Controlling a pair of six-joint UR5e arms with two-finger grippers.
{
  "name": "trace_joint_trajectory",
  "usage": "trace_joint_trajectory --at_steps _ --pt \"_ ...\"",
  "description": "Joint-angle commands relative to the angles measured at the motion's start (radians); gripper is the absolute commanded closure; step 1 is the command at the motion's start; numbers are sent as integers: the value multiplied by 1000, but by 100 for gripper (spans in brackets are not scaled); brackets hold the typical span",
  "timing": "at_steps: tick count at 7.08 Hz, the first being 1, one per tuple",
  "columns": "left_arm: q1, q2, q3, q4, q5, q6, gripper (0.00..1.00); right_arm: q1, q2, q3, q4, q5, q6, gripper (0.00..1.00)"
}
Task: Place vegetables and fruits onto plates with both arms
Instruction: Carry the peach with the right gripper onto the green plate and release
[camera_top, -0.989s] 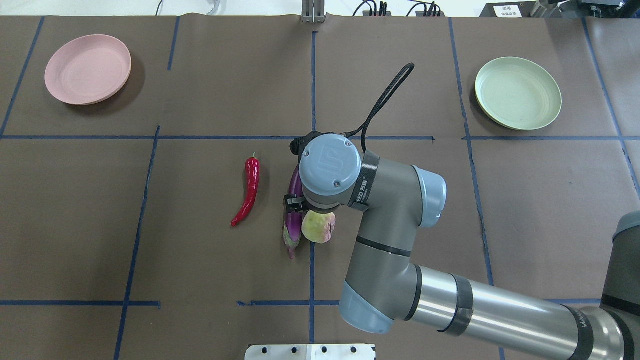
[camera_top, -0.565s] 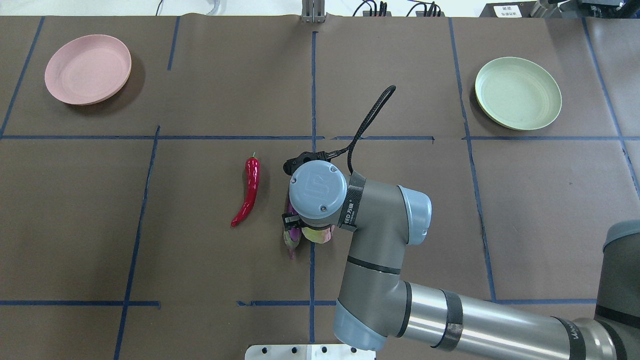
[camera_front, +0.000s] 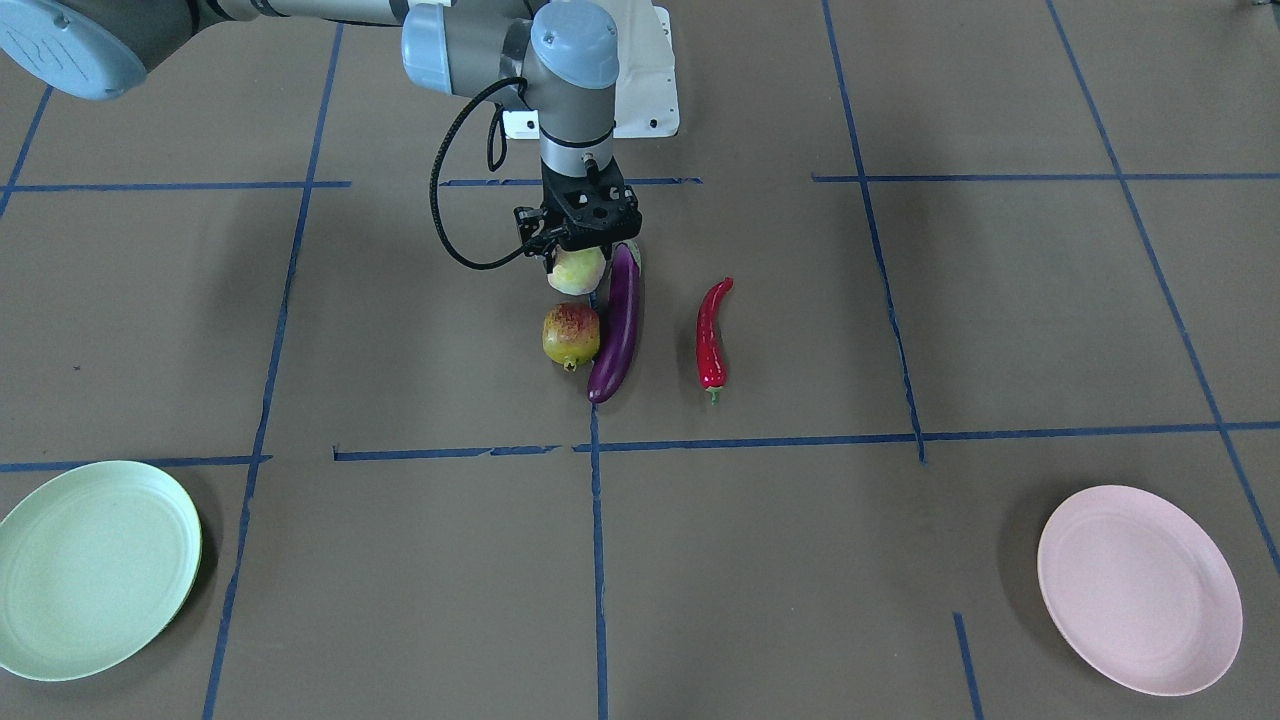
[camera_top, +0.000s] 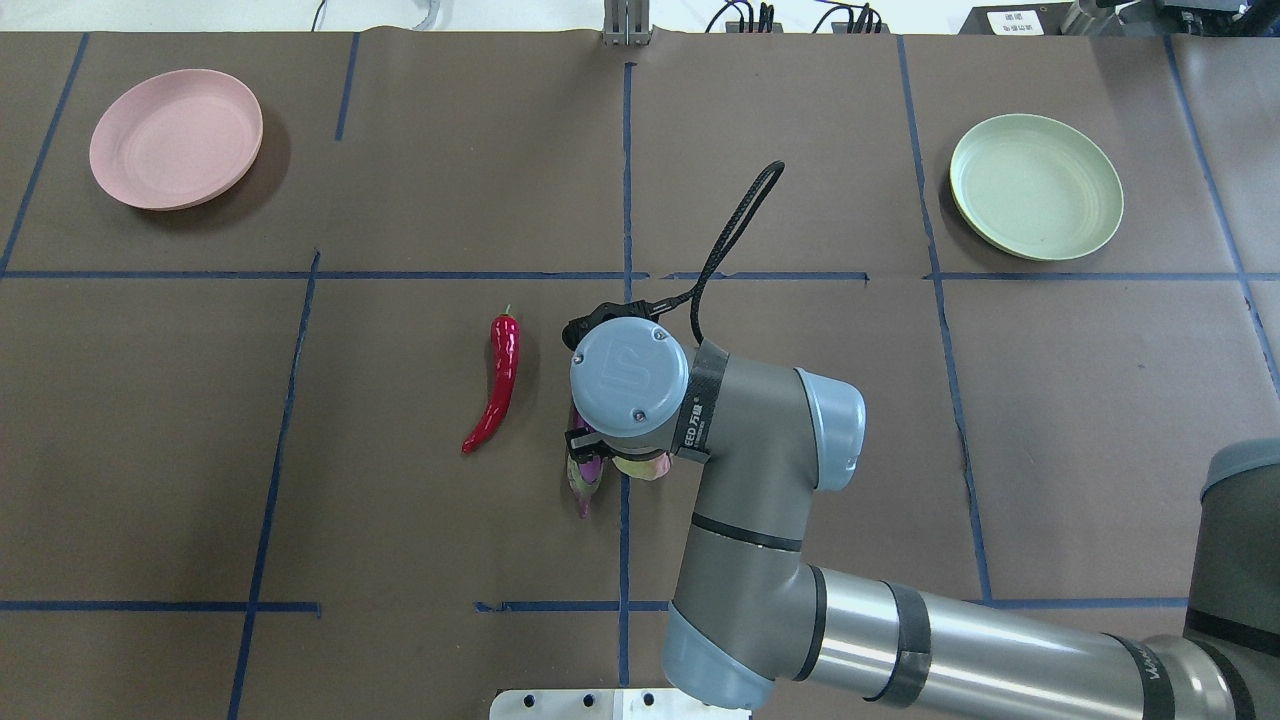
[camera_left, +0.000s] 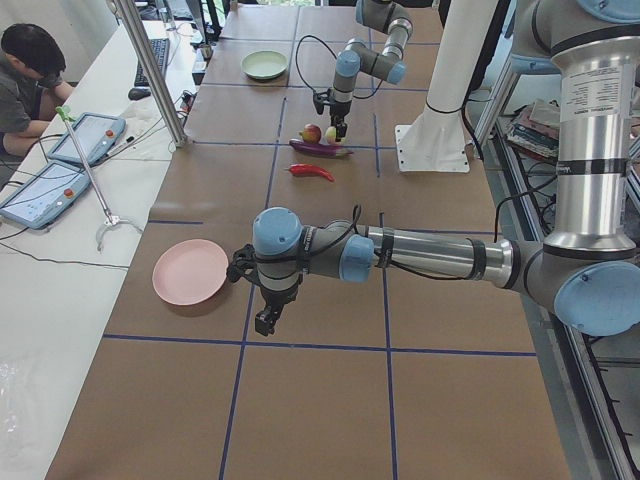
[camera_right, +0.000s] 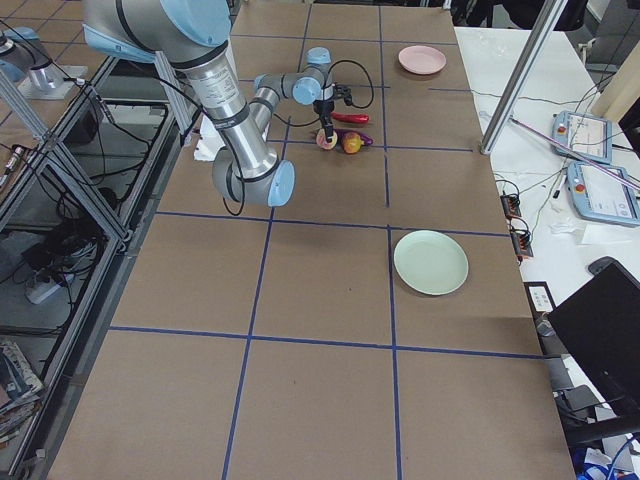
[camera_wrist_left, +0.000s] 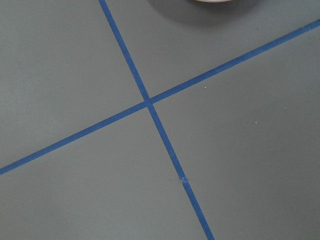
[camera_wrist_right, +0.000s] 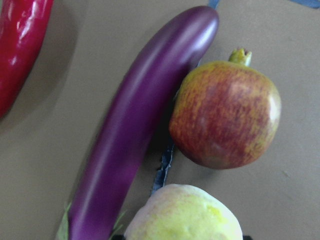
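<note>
The purple eggplant (camera_front: 617, 325), the red chili (camera_front: 712, 330), the yellow-green, red-blushed fruit (camera_front: 571, 335) and the pale peach-like fruit (camera_front: 577, 270) lie together mid-table. My right gripper (camera_front: 579, 250) is down over the peach-like fruit, closed on it, with its fingers on either side of it. The right wrist view shows the eggplant (camera_wrist_right: 135, 130), the blushed fruit (camera_wrist_right: 225, 115) and the peach-like fruit (camera_wrist_right: 185, 215) close below. The pink plate (camera_top: 176, 138) and green plate (camera_top: 1036, 186) hold nothing. My left gripper (camera_left: 266, 320) hangs well above the table beside the pink plate (camera_left: 190, 272); I cannot tell whether it is open or shut.
The brown table cover (camera_top: 400, 520) carries blue tape lines. The white base block (camera_front: 640, 70) sits at the robot's edge. An operator (camera_left: 30, 80) sits at a side bench with tablets. In the overhead view my right wrist (camera_top: 628, 375) hides the blushed fruit.
My right arm has moved toward the robot's side and lowered. Its wrist now covers more of the eggplant and the peach-like fruit. The chili and plates have not moved.
</note>
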Motion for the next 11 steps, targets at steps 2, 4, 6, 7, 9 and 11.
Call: trace_joint_trajectory --at_steps 2,4,6,7,9,11 --pt "13 1 0 0 0 0 0 160 -8 233 -252 131 -143 87" --pt "13 1 0 0 0 0 0 384 -83 210 -245 253 -462 87" --pt "22 1 0 0 0 0 0 544 -112 94 -240 295 -744 87" --pt "22 1 0 0 0 0 0 605 -117 -10 -151 315 -859 87" --pt "24 1 0 0 -2 0 0 694 -158 -286 174 380 -960 88" --pt "24 1 0 0 -2 0 0 792 -222 -408 234 471 -974 85"
